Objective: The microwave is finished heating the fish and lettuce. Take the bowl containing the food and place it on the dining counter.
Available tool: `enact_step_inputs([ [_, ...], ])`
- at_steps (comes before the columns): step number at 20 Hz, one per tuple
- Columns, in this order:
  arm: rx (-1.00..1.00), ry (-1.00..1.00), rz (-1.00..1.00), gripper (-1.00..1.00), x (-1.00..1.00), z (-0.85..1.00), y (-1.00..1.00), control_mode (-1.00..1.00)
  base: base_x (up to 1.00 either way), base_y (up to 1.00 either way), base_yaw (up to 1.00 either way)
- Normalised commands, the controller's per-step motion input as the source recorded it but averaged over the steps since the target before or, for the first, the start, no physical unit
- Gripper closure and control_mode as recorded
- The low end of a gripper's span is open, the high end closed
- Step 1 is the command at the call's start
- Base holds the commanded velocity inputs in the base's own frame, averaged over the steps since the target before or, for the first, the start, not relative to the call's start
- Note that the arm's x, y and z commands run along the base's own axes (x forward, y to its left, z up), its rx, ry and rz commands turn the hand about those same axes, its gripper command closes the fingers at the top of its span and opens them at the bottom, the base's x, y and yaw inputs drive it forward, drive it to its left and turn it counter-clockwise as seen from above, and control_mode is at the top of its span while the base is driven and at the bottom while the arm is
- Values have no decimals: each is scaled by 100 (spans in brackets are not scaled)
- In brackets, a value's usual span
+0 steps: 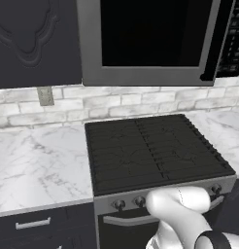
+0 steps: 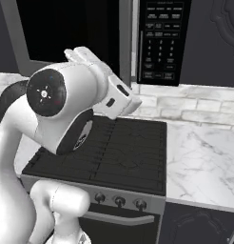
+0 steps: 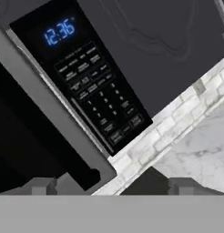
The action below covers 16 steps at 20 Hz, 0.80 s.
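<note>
The microwave (image 1: 150, 34) hangs above the stove with its black glass door shut, so the bowl, the fish and the lettuce are hidden. In the hand view my gripper (image 3: 114, 187) is open, its two dark fingertips (image 3: 40, 186) standing far apart with nothing between them. It points up at the microwave's door (image 3: 36, 136), just below the lower end of the black door handle (image 3: 92, 176) and beside the keypad (image 3: 98, 102), whose clock is lit blue. The right base view shows my arm (image 2: 62, 105) raised before the microwave (image 2: 66, 28). The dining counter is out of view.
A black stove (image 1: 150, 151) with front knobs lies under the microwave, flanked by marble worktop (image 1: 39, 160) on both sides. A white brick backsplash with a wall outlet (image 1: 44, 96) runs behind it. Dark upper cabinets (image 1: 34, 39) adjoin the microwave.
</note>
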Motion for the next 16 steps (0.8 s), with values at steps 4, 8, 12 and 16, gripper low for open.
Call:
enact_step_inputs([
  [4,61,34,27,-100,28,-55,-87,-100,0,0,0],
  [8,35,12,23,-100,79,-95,-40,-100,0,0,0],
  [12,39,0,15,-100,85,-21,-31,-100,0,0,0],
  [16,22,1,14,-100,80,-2,-18,-100,0,0,0],
])
